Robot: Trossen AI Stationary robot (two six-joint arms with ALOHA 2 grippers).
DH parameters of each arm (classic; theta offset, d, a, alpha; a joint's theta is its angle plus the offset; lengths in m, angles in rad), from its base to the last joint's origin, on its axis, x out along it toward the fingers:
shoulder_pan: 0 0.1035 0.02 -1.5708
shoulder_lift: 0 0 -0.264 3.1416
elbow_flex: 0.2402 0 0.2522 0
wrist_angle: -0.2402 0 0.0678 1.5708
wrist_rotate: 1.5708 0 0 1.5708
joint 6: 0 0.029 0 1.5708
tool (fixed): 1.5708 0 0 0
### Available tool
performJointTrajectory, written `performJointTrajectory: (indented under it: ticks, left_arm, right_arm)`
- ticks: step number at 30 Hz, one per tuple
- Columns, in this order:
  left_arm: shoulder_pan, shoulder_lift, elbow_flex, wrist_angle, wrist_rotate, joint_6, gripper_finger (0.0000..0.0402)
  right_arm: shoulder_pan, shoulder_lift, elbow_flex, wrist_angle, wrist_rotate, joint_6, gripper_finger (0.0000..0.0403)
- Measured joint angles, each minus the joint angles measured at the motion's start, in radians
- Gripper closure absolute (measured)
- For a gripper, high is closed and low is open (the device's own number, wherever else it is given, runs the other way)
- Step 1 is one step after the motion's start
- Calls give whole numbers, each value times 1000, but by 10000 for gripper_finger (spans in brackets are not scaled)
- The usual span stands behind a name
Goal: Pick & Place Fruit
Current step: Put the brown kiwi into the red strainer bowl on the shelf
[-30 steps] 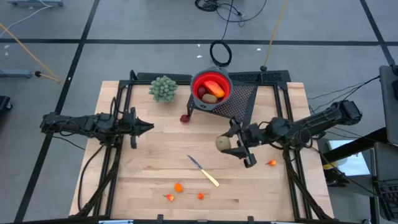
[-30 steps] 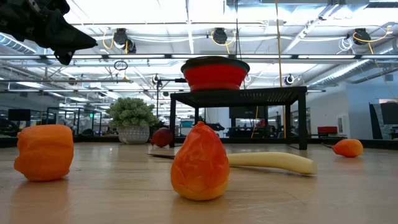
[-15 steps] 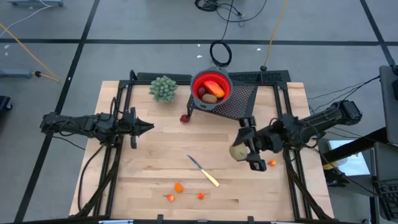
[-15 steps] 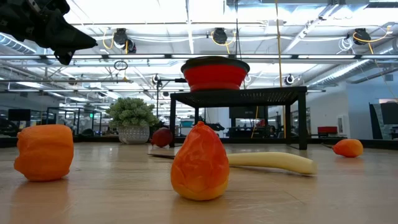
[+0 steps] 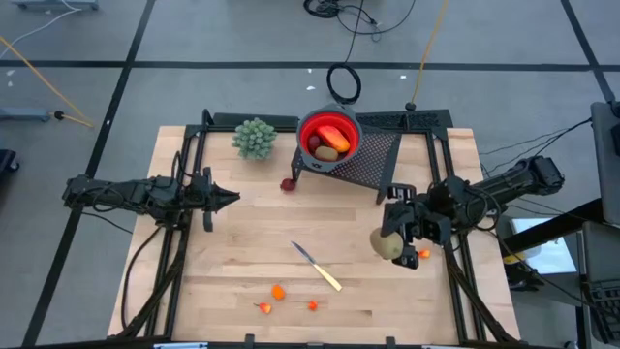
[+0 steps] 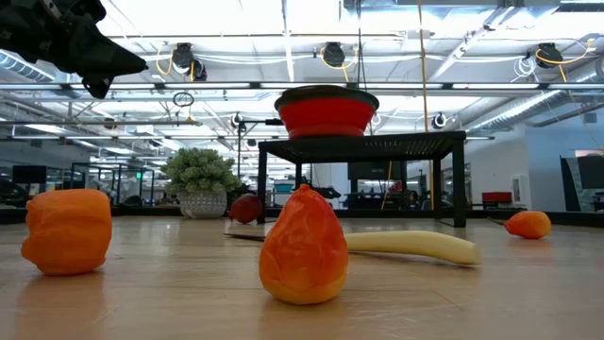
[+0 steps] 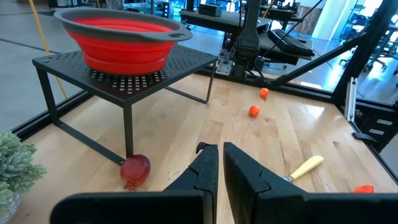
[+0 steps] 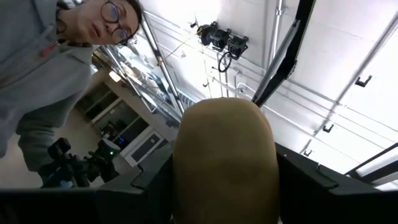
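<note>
While the right gripper [image 5: 391, 242] sits at the right of centre in the high view, its jaws are closed about a brown kiwi-like fruit [image 5: 387, 244], which fills the middle of the right wrist view [image 8: 225, 163] between the two dark fingers; the wrist is tipped so that camera looks up at the ceiling and at a person in a grey top at the upper left of its frame. A tiny orange bit [image 5: 423, 254] lies on the table [image 5: 242, 291] just beside the gripper. The red bowl [image 5: 328, 137] stands on a black mesh stand [image 5: 373, 160] in the upper middle of the high view and already holds pieces of fruit. The step in hand looks like the carry to the bowl, and to do it well the arm should likely level the wrist, lift clear of the stand's edge and the bowl's grey rim, centre the kiwi above the bowl and only then part the jaws low, so it does not bounce out. A dark red fruit [image 5: 288, 184] waits by the stand's leg, and orange pieces [image 5: 278, 292] lie lower centre near the knife [image 5: 318, 267]. At the left of the frame the left gripper [image 5: 232, 198] waits, its fingers [image 7: 205, 174] pressed together on nothing.
</note>
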Motion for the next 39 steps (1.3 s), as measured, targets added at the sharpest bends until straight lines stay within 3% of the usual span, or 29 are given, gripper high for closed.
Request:
performJointTrajectory:
  ticks: [8,17,24,31,39]
  left_arm:
    - [0,0,0,0,0,0,378]
    - [0,0,0,0,0,0,378]
    - [0,0,0,11,0,0,378]
    - [0,0,0,13,0,-29,378]
    - [0,0,0,13,-1,-56,378]
  right_arm:
    - [0,0,0,0,36,2,197]
    - [-14,0,0,30,522,180,197]
    - [-79,0,0,-26,767,279,197]
    - [-185,0,29,-207,818,347,197]
    - [-312,0,186,-629,818,400,197]
